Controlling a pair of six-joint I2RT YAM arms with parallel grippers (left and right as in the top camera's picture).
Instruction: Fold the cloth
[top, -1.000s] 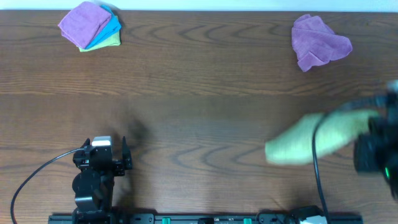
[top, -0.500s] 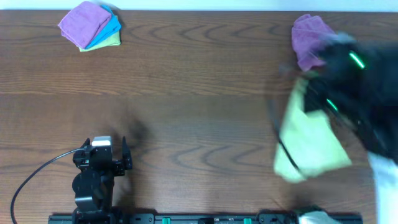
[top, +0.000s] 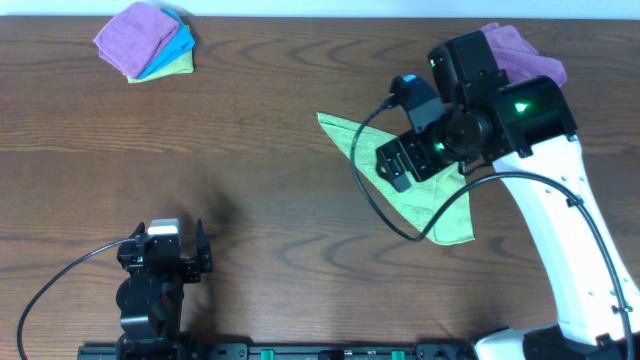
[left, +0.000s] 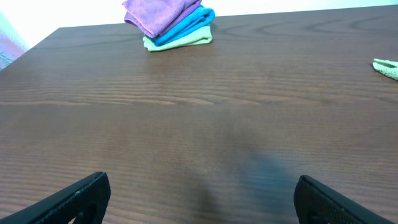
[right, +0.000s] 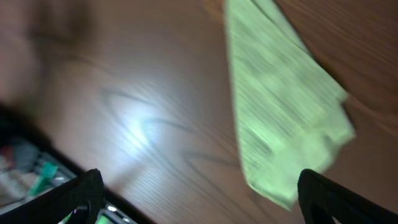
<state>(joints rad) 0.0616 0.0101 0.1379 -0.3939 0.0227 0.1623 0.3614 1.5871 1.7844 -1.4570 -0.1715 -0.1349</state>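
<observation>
The lime-green cloth (top: 450, 215) lies loosely spread on the table right of centre, one corner pointing left and another toward the front. My right gripper (top: 398, 163) hovers over its middle and hides part of it. In the right wrist view the cloth (right: 280, 106) is blurred below the right gripper (right: 199, 202), whose open fingers hold nothing. A corner of the cloth (left: 387, 67) shows at the right edge of the left wrist view. My left gripper (top: 200, 255) rests open near the front left, and its wrist view shows the left gripper (left: 208, 205) over bare wood.
A folded stack of purple, blue and green cloths (top: 150, 42) sits at the back left, also seen as the stack (left: 173, 25) in the left wrist view. A crumpled purple cloth (top: 530, 55) lies at the back right, partly behind the right arm.
The right arm swung in from the right edge carrying the cloth, then opened and let it go. The cloth now lies spread on the table. The left arm has not moved.
</observation>
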